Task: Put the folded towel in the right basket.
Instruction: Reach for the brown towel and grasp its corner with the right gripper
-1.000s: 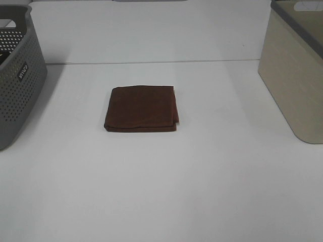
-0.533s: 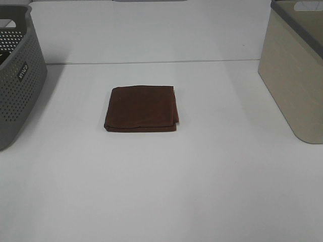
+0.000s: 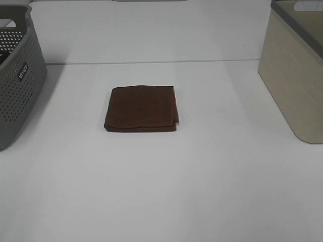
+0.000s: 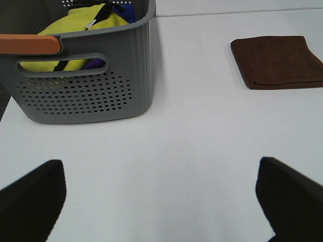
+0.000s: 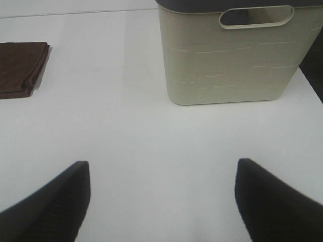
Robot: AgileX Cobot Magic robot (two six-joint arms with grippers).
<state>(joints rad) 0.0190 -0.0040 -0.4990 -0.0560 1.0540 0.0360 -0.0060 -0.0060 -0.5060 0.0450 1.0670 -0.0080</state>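
In the middle of the white table (image 3: 161,191) lies the folded brown towel (image 3: 142,108), flat and squared, its layered edges showing along the near side and at the right corner. Nothing touches it.

To its right, well apart, stands the right basket (image 3: 292,85): beige, solid-walled, with a dark grey rim and a slot handle cut into the side that the right wrist camera faces. Only part of it shows in the high view, and its bottom is not visible.

On the other side, also well apart from the towel, stands the left basket (image 3: 15,91), grey and perforated. The left wrist view shows an orange-brown grip (image 4: 30,44) on its rim and a yellow cloth (image 4: 75,30) inside with a black strap and something blue beside it.

Neither arm appears in the high view. The left gripper (image 4: 159,201) has its dark fingers spread wide over bare table, holding nothing. The right gripper (image 5: 161,201) is likewise spread and empty, facing the beige basket.
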